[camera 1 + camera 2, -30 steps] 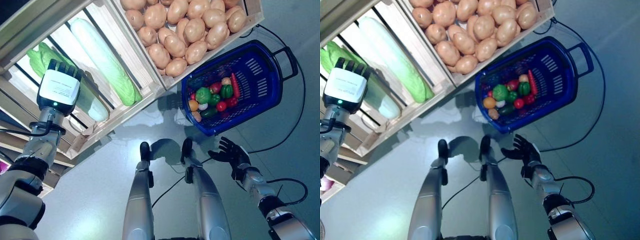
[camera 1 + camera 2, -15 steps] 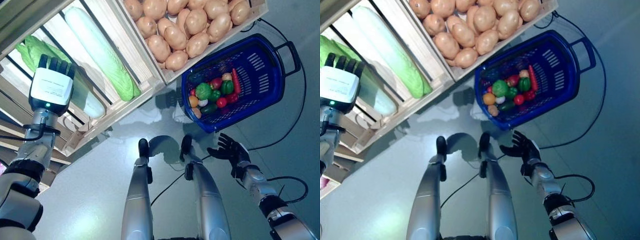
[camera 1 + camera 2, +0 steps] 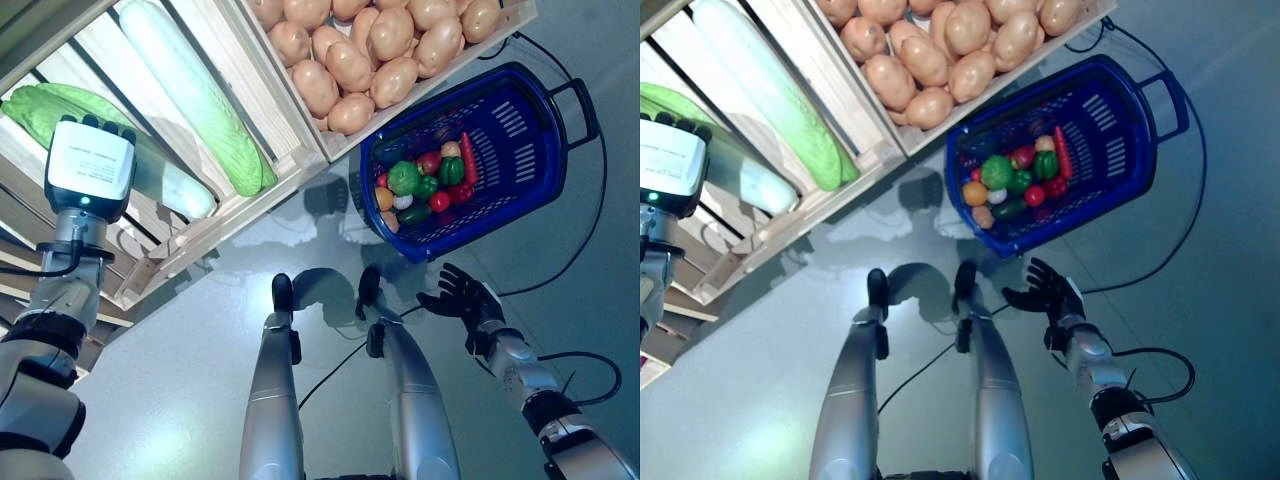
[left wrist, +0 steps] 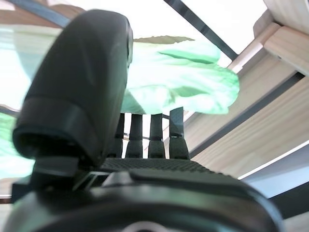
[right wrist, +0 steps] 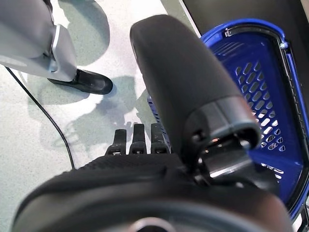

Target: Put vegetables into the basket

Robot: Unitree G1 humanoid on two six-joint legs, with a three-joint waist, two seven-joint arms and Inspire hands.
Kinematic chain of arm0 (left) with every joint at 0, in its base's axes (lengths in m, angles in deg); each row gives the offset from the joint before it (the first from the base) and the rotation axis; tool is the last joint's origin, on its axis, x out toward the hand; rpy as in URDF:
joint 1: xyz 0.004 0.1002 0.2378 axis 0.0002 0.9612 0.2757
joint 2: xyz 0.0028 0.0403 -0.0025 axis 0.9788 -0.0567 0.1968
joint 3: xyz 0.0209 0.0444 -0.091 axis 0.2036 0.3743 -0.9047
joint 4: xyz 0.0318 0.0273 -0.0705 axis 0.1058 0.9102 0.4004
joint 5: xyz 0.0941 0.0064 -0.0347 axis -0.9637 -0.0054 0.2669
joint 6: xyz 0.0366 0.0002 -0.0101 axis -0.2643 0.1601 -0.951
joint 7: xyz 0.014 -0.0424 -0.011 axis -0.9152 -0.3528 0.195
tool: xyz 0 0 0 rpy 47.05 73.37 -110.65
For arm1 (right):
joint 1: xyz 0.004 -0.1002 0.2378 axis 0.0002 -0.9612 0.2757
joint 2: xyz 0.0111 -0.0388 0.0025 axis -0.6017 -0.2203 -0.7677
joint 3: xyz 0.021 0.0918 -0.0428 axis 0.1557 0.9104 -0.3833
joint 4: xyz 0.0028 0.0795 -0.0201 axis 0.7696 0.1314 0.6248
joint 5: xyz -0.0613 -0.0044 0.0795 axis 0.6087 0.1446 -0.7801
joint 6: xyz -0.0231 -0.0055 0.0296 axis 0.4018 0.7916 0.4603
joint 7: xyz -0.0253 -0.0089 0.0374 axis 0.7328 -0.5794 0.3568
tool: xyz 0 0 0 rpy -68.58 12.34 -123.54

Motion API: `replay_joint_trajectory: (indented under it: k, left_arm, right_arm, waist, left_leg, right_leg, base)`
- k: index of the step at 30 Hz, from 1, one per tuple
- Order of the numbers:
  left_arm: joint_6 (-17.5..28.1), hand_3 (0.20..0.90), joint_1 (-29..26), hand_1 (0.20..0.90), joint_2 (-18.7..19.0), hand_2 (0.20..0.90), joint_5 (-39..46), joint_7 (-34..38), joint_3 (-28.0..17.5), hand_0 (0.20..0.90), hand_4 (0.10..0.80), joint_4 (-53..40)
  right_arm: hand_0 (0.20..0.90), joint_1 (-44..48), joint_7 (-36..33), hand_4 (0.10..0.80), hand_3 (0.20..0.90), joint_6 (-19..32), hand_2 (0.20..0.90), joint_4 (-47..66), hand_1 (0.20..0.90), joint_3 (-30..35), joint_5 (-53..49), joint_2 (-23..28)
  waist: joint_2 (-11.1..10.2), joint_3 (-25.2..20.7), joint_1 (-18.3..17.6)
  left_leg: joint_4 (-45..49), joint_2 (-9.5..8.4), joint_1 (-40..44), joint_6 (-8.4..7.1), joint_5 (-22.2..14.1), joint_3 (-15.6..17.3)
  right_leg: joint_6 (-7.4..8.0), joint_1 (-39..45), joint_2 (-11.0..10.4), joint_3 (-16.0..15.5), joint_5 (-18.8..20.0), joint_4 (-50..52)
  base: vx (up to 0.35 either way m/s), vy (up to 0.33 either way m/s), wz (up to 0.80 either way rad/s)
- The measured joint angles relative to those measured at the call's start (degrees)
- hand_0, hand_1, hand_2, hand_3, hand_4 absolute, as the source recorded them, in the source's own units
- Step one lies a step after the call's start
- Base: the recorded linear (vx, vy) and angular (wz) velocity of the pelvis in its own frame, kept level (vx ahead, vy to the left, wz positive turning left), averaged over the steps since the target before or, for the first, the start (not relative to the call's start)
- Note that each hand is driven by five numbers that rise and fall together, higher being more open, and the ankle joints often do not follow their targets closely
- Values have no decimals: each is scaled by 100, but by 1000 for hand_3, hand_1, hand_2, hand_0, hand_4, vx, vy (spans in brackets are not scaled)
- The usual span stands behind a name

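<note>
The blue plastic basket (image 3: pixel 515 150) stands on the floor at the right and holds small vegetables, among them a green pepper (image 3: pixel 404 178) and a red chili pepper. My left hand (image 3: pixel 88 165) is raised into the wooden stand's left crate, its fingers straight and its fingertips against a green leafy vegetable (image 3: pixel 40 100). The left wrist view shows the straight fingers (image 4: pixel 149 137) in front of the green leaves (image 4: pixel 193 82). A long pale green vegetable (image 3: pixel 170 185) lies right beside that hand. My right hand (image 3: pixel 462 298) is open over the floor, just below the basket's near rim (image 5: pixel 260 82).
The wooden stand (image 3: pixel 255 195) with slatted crates runs across the top and left, and its front corner overhangs the floor close to the basket's left end. Grey floor lies between the stand and the basket.
The view has shifted slightly. My left hand has moved a little further left in the crate, toward the leafy vegetable. My right hand has kept its place by the basket.
</note>
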Motion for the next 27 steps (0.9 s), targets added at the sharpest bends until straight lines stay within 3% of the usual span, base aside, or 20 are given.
replay_joint_trajectory:
  k: [11, 18, 27]
  left_arm:
    - [1, 300, -8, 300, -3, 300, 739, 343, -25, 300, 400, 50]
    - [290, 300, 77, 300, -4, 300, 901, 735, -379, 300, 400, -8]
    - [1054, 300, 1285, 300, -33, 300, 1409, 1018, -1262, 300, 400, -1318]
  right_arm:
    - [900, -26, -9, 800, 900, 1, 900, 37, 900, 4, -4, 7]
    - [900, -374, -10, 800, 900, 10, 900, 135, 900, 4, -8, -6]
    - [900, -904, -11, 800, 900, 204, 900, 399, 900, 11, -48, -207]
  waist:
    - [-52, 4, -31]
    - [-151, -1, -5]
    - [-159, -1, 49]
  left_leg:
    - [43, -2, -7, 16, -15, -25]
    - [-245, -22, 496, -47, 31, -68]
    - [-1449, -35, 1883, -108, 391, -60]
  right_leg:
    - [13, 16, -8, -14, -7, 91]
    - [25, 479, -5, -67, -32, -43]
    - [62, 1701, 43, -230, -4, -831]
  base:
    - [7, -6, 1]
    - [62, -21, 4]
    - [86, -36, 6]
